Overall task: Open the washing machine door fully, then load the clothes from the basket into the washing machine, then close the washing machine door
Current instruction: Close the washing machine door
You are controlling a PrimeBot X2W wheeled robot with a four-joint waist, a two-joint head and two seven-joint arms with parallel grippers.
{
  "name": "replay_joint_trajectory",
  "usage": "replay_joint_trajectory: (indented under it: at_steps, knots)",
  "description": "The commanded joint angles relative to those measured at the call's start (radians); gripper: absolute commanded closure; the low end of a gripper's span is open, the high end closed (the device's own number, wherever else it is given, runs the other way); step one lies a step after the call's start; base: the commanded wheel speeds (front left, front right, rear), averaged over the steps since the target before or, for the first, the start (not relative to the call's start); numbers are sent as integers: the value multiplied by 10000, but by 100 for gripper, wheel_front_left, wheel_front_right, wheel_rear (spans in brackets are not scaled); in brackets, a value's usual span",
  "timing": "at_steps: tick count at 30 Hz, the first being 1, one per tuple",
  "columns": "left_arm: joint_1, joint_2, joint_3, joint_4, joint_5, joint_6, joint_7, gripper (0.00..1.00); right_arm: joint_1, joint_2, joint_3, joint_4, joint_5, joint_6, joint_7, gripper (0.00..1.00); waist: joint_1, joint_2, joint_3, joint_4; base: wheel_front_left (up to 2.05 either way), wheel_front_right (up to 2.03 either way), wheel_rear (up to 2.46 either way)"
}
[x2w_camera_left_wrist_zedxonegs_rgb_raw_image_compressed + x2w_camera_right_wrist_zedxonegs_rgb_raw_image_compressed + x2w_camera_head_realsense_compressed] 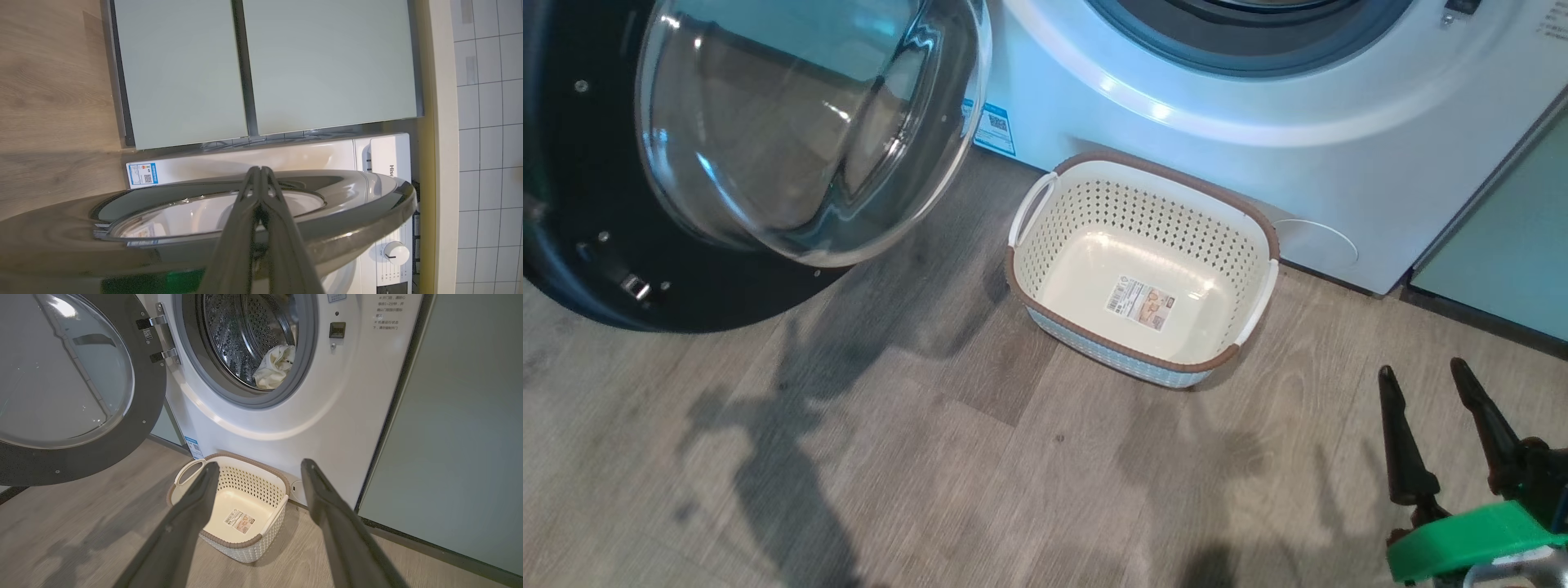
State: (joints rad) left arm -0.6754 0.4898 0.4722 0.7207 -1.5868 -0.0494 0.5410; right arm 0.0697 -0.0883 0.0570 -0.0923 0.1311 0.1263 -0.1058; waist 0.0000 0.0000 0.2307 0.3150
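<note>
The washing machine [1176,98] [335,400] stands with its round black door [572,204] [147,388] swung wide open to the left, glass bowl bulging out. Pale cream clothes [276,367] lie inside the steel drum. The cream basket [1045,245] [229,473] sits on the floor against the washer's front with nothing in it but its label sticker. My right gripper [1421,377] [257,469] is open, low at the right, apart from the basket. My left gripper [260,169] is shut with nothing in it, its tips just over the door's outer rim [367,208].
Pale teal cabinet doors [1511,245] [461,424] [261,65] flank the washer on both sides. The wooden floor [890,457] spreads in front of the basket. A white tiled wall [490,122] and a pale countertop edge [443,122] show above the machine.
</note>
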Motion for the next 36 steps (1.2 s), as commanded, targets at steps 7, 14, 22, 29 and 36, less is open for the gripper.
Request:
replay_joint_trajectory:
  at_steps: [7,14,22,29,36]
  knots:
    - [267,396,80,-771,-280,59,698,100,-345,-92,239,-232,32,44,-103,0,0,0,-45,27,0,0,0]
    - [524,293,-28,-1214,-478,-11,1369,100,-369,-40,257,-205,29,44,-133,0,0,0,-21,2,0,0,0]
    - [958,55,-243,-1807,-560,-30,1949,100,-430,47,292,-80,44,44,-228,0,0,0,-44,-70,0,0,0]
    - [1332,-230,-483,-2687,-691,-74,2514,100,-510,115,294,63,96,44,-366,0,0,0,-66,-208,0,0,0]
    - [1727,-527,-642,-3671,-850,86,2910,100,-619,217,364,280,179,44,-572,0,0,0,-164,-553,0,0,0]
